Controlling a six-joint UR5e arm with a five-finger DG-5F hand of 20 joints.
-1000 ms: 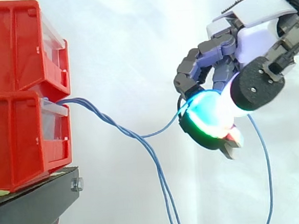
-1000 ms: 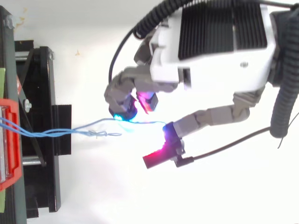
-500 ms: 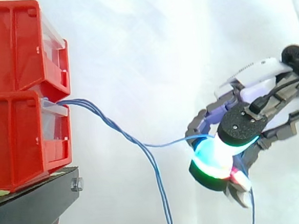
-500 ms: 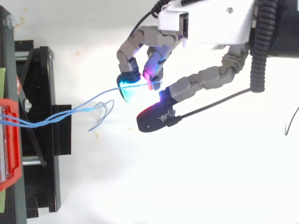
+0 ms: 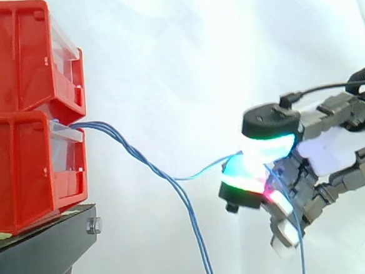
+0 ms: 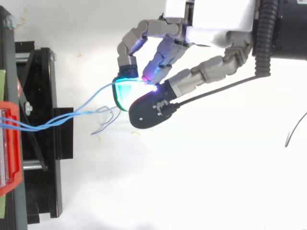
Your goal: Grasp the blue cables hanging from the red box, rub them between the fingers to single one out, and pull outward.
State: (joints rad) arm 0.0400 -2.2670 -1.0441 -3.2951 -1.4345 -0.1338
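There are 2 red bins (image 5: 22, 167), 3 blue cables (image 5: 100, 126), 1 black stand (image 5: 40, 253) and 1 hand (image 5: 327, 152).

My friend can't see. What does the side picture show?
The robot hand pinches one thin blue cable between glowing pads, right of two stacked red plastic bins. The cable runs from the lower bin; other blue cables hang down.

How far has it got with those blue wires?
Singling out looks done: one blue cable runs alone to the robot hand, which pinches it, while the other cables hang from the red box. The pull is left: that cable curves loosely and is not taut.
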